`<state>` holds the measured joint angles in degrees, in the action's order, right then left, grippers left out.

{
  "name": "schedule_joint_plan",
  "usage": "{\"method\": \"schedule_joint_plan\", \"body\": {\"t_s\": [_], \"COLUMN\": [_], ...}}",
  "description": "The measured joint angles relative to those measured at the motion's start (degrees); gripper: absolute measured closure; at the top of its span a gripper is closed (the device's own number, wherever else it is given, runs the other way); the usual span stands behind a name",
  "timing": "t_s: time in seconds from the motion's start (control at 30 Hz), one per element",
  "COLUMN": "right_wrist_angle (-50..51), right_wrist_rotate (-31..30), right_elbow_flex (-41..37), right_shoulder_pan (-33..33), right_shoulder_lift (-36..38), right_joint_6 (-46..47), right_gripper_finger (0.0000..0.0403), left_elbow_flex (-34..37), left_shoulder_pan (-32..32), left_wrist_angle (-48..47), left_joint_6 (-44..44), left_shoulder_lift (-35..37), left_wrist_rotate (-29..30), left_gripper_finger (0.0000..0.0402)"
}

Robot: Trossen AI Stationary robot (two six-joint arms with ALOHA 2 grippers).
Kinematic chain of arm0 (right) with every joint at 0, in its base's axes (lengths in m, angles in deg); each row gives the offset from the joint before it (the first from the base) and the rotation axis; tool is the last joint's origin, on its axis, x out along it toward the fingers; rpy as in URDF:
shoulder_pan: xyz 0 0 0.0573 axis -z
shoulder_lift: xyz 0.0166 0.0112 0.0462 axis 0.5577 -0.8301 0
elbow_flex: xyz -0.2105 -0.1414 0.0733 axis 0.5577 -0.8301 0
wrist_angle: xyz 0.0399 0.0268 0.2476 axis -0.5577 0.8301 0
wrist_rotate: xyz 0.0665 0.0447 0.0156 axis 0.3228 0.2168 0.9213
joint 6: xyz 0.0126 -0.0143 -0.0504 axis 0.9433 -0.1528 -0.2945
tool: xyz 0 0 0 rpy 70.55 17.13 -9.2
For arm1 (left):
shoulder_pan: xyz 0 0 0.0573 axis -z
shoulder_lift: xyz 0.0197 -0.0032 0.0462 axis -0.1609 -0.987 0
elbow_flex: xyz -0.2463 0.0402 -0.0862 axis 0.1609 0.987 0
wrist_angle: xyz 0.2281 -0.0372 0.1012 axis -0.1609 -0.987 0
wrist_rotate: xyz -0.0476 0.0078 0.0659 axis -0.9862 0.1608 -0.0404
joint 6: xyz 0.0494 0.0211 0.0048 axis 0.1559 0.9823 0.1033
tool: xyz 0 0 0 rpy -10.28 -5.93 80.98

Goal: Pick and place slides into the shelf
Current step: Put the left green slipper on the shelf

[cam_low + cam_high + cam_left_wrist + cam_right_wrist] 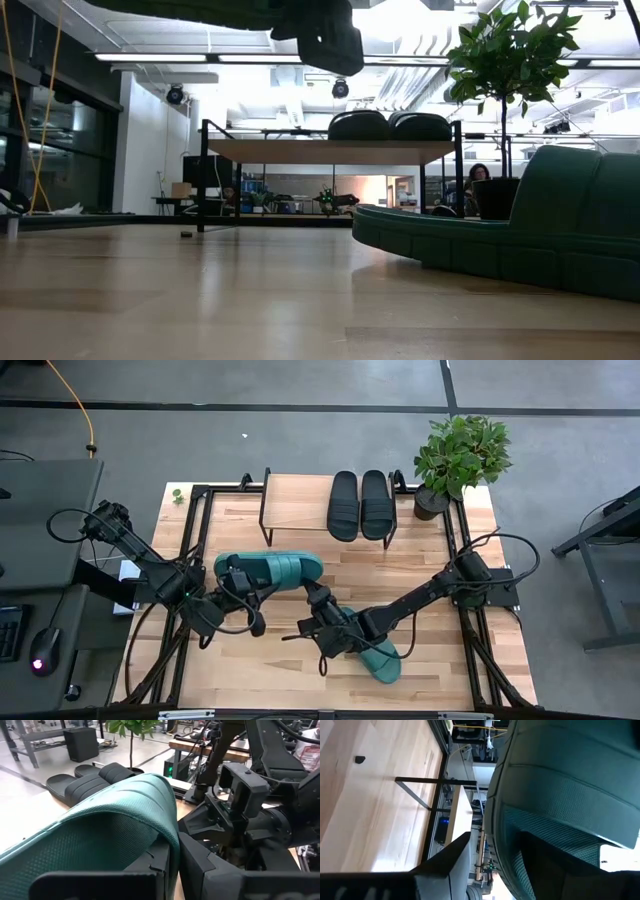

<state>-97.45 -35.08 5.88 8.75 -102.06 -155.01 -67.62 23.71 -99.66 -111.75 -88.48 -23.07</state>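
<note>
My left gripper (238,576) is shut on a teal slide (272,569), held above the table left of centre; the low view shows it at the top edge (200,8). A second teal slide (372,650) lies sole-down on the table near the front. My right gripper (326,626) is at the held slide's right end, open, one finger (442,867) on each side of it. Two black slides (360,505) lie side by side on top of the shelf (300,495) at the far edge. My left gripper pinches the edge of the teal slide's strap, near the slide's middle, between its two fingers. The fingers come roughly level from the table's left. The slide is lifted clear and reaches out toward the table's left and right. My right gripper: one finger stands apart from the held slide; whether the other touches it I cannot tell.
A potted plant (460,455) stands at the table's far right corner, beside the shelf. A black metal frame (200,520) runs around the tabletop. The two arms are close together at mid-table.
</note>
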Motion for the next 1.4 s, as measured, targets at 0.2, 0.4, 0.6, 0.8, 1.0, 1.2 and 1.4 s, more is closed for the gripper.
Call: {"method": "schedule_joint_plan", "body": {"t_s": [0.2,0.4,0.6,0.8,1.0,1.2,1.4], "right_wrist_angle": [0.0,-0.1,-0.1,-1.1,-1.1,-1.2,-1.2], "right_wrist_rotate": [0.0,0.3,0.5,0.5,0.4,0.4,0.5], "right_elbow_flex": [0.0,0.0,0.0,0.0,0.0,0.0,0.0], "right_shoulder_pan": [0.1,0.1,0.1,0.1,0.0,-0.1,-0.1], "right_shoulder_lift": [0.0,0.0,0.0,0.4,1.2,1.2,1.2], "right_joint_6": [1.1,2.7,3.5,4.0,4.8,5.2,5.6], "right_gripper_finger": [0.0261,0.0334,0.0395,0.0399,0.0401,0.0402,0.0402], "left_elbow_flex": [0.0,0.0,0.0,-0.1,-0.1,-0.1,-0.1], "left_shoulder_pan": [0.0,0.0,0.0,0.1,0.1,0.1,0.1], "left_wrist_angle": [0.3,0.3,-0.6,-2.6,-3.6,-3.8,-4.2], "left_joint_6": [1.0,1.8,2.5,2.5,6.6,11.2,13.7], "left_shoulder_lift": [0.0,0.0,0.0,0.0,0.0,0.0,0.0], "left_wrist_rotate": [-0.4,-0.6,-0.6,-0.5,-0.3,-1.0,-1.9], "left_gripper_finger": [0.0382,0.0382,0.0382,0.0382,0.0382,0.0382,0.0359]}}
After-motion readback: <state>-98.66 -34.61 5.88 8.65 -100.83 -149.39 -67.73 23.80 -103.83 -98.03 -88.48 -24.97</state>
